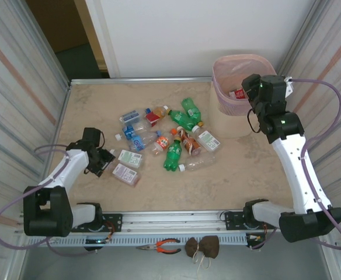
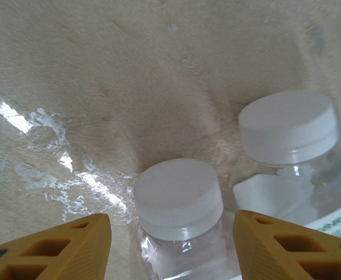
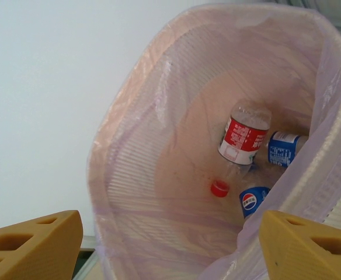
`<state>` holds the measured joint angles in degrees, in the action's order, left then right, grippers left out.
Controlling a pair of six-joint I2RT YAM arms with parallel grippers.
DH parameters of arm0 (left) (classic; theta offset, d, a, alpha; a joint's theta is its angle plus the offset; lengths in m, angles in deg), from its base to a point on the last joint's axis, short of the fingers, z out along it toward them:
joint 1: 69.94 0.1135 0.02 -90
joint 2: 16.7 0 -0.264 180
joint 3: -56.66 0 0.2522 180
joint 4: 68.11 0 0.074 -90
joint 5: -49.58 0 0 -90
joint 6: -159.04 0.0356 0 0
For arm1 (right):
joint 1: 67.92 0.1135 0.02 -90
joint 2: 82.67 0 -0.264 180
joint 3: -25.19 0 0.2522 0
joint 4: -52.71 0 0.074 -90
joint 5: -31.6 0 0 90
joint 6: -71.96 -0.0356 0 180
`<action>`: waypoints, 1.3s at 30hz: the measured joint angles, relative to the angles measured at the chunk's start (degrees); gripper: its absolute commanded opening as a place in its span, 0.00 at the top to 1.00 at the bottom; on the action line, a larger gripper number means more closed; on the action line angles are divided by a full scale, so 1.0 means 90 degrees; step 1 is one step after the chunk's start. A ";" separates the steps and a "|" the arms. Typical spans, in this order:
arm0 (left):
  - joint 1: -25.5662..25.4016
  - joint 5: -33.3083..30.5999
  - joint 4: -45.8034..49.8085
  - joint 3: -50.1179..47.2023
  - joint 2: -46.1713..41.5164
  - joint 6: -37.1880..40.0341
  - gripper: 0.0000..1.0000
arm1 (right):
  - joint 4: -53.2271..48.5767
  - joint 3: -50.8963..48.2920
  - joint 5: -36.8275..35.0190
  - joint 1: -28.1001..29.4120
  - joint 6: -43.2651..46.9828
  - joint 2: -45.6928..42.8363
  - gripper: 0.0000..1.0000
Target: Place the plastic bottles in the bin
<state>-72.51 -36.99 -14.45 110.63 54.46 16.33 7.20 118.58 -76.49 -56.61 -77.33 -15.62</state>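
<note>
The left gripper (image 1: 103,158) lies low near the left edge of the glossy, marbled beige worktop (image 1: 246,175). Its yellow lattice-cut fingers (image 2: 48,245) stand apart on either side of a clear plastic bottle with a ribbed white screw cap (image 2: 179,198). Gaps show on both sides, so nothing is clamped; flanking the shoulder just below the cap looks meant to catch the thin, slippery wall where it is stiffest. A second white-capped clear bottle (image 2: 287,125) lies just beside it, near enough to be nudged. The other plastic bottles (image 1: 170,140), clear and green with bright labels, lie in a loose heap at the worktop's middle. The right gripper (image 1: 244,87) hangs over the tall pale pink plastic bin (image 1: 229,61) at the far right corner, jaws wide and empty, seemingly placed for dropping. Inside its ribbed walls lie a red-labelled clear bottle (image 3: 243,137) with a red cap and blue-labelled ones.
</note>
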 measured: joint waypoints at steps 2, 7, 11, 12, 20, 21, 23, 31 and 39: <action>0.0000 0.0002 -0.0029 0.0000 0.0138 -0.0034 0.44 | -0.0007 -0.0019 -0.0041 0.0012 0.0000 -0.0046 0.23; 0.0041 0.0027 -0.0274 -0.0022 0.0437 -0.0112 0.46 | -0.0075 -0.0085 -0.0185 0.0107 0.0000 -0.0182 0.24; 0.0041 0.0068 -0.0474 -0.0049 0.0617 -0.0175 0.47 | -0.0146 -0.0090 -0.0236 0.0168 -0.0002 -0.0219 0.24; 0.0041 0.0070 -0.0529 -0.0073 0.0651 -0.0185 0.47 | -0.0146 -0.0090 -0.0260 0.0180 -0.0002 -0.0219 0.24; 0.0041 0.0165 -0.0799 -0.0221 0.0845 -0.0299 0.51 | -0.0170 -0.0117 -0.0413 0.0238 0.0000 -0.0284 0.24; 0.0041 0.0163 -0.0797 -0.0226 0.0845 -0.0313 0.53 | -0.0172 -0.0117 -0.0427 0.0248 0.0000 -0.0289 0.24; 0.0044 0.0148 -0.0799 -0.0272 0.0794 -0.0323 0.56 | -0.0165 -0.0126 -0.0474 0.0294 0.0005 -0.0296 0.24; 0.0041 0.0121 -0.0731 -0.0413 0.0238 -0.0284 0.62 | 0.0236 -0.0656 -0.0347 0.0374 0.0287 -0.0542 0.24; 0.0041 0.0126 -0.0447 -0.0372 -0.1494 0.0117 0.66 | 0.1265 -0.1127 0.1027 0.0374 0.1404 -0.0736 0.25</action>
<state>-72.14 -35.86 -18.47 107.29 41.02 17.38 18.59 108.44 -67.24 -53.24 -64.69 -22.25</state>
